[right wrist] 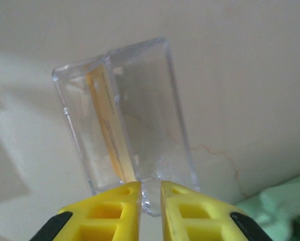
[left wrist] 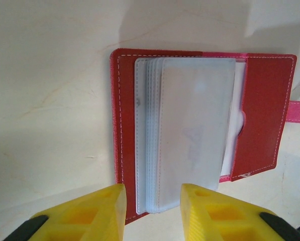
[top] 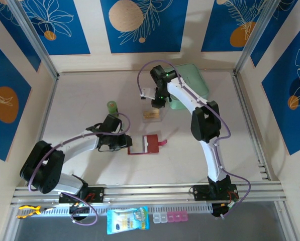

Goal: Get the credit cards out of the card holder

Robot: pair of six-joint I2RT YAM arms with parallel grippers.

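Lying open at six o'clock from the box (right wrist: 155,110) with a tan card (right wrist: 105,115), the holder (top: 143,144) sits under spread left jaws; right jaws nearly meet, grip unclear; cards seem thin, stiff, slick: pinch an exposed edge.

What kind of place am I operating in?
Probably a lab robot test cell: a pale tabletop fenced by aluminium posts, blue leaf-print wall panels, and arms bolted to a metal rail.
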